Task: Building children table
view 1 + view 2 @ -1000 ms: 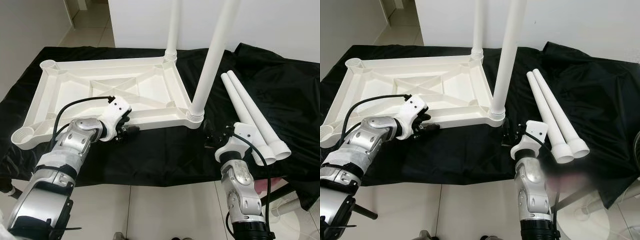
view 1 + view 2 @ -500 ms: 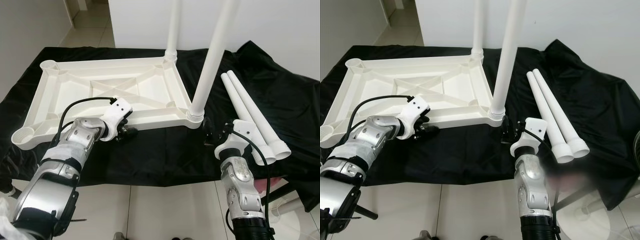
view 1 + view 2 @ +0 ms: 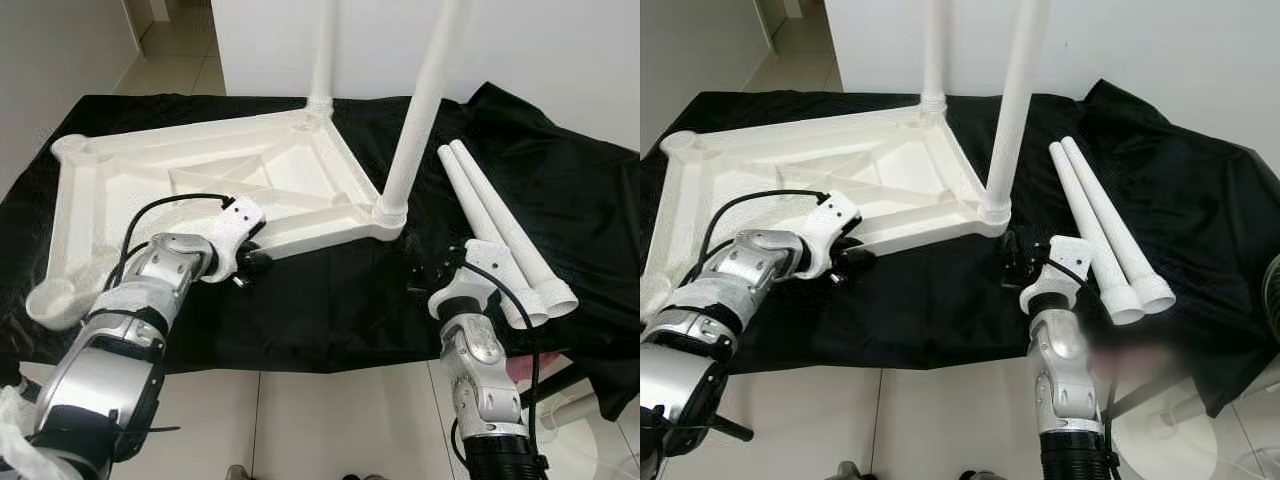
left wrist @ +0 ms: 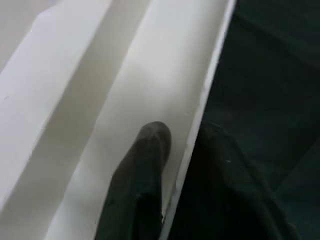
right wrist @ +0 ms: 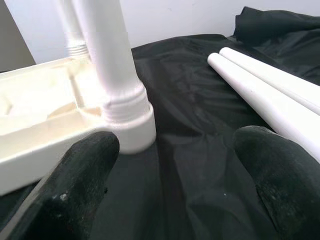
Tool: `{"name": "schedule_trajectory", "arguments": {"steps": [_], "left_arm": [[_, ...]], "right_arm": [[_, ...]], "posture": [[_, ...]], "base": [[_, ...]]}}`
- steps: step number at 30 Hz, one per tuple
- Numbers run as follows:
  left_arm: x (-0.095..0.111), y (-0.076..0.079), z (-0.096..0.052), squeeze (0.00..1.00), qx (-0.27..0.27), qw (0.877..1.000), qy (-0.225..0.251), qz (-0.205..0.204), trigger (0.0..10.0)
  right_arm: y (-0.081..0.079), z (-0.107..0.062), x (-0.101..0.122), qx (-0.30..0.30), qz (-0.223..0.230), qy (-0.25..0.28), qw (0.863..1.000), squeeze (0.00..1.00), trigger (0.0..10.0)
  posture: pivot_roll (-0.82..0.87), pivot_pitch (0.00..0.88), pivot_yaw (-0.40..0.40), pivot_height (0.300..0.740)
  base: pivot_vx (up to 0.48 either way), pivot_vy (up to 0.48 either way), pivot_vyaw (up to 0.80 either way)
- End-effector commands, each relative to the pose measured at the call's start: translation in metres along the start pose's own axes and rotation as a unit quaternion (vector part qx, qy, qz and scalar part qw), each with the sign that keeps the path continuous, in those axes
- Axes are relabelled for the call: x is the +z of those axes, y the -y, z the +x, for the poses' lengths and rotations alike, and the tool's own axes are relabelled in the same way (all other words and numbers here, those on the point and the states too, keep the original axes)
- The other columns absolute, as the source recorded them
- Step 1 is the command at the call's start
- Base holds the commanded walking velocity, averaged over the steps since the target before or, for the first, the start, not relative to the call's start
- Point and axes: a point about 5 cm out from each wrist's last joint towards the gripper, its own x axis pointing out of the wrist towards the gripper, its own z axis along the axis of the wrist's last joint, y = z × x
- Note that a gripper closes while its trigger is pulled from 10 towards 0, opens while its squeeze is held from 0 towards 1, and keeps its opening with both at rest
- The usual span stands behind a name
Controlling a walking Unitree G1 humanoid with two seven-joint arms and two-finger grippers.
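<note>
Left tool (image 3: 250, 262) pinches tabletop (image 3: 180, 180) rim; two legs (image 3: 420, 110) socketed upright.

Left gripper (image 4: 175, 165) clamped on the white tabletop's (image 4: 100, 100) edge wall: one black finger (image 4: 142, 170) inside on the white channel, the other (image 4: 225, 185) outside on the black cloth (image 4: 270, 75) side. The thin rim runs from 1 o'clock down to about 6 o'clock, between the two fingers. A raised rib and shaded groove run parallel to it toward 10 o'clock. Cloth is creased, dark; outer finger is hard to separate from it.
</note>
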Motion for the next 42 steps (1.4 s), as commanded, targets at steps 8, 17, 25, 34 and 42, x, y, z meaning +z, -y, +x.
{"name": "schedule_trajectory", "arguments": {"steps": [8, 17, 25, 34, 42], "left_arm": [[0.003, -0.012, -0.002, 0.0, 0.122, 0.992, 0.014, -0.01, 1.6], [0.016, 0.006, 0.004, 1.0, 0.066, 0.994, 0.085, -0.028, 10.0], [0.036, 0.014, -0.008, 0.0, 0.007, 0.986, 0.162, -0.024, 10.0], [0.036, -0.008, -0.035, 0.0, 0.06, 0.98, 0.189, 0.008, 10.0], [0.014, -0.037, -0.061, 0.0, 0.135, 0.979, 0.148, 0.018, 10.0]], "right_arm": [[0.001, -0.003, -0.003, -0.005, -0.002, -0.001, 1.0, 0.0, 10.0], [0.001, -0.003, -0.003, -0.008, -0.001, -0.002, 1.0, 0.0, 10.0], [0.001, -0.001, -0.003, -0.007, -0.001, -0.002, 1.0, 0.0, 10.0], [-0.001, -0.001, -0.004, -0.002, 0.002, -0.005, 1.0, 0.0, 10.0], [-0.005, 0.002, -0.006, 0.008, 0.002, -0.008, 1.0, 0.0, 10.0]], "posture": [[-0.05, 0.054, 0.03, 0.74], [-0.04, 0.071, 0.024, 0.74], [-0.03, 0.073, 0.022, 0.74], [-0.03, 0.073, 0.022, 0.74], [-0.01, 0.071, 0.009, 0.74]], "base": [[0.0, 0.0, 0.0], [0.0, 0.0, 0.0], [0.0, 0.0, 0.0], [0.0, 0.0, 0.0], [0.0, 0.0, 0.0]]}}
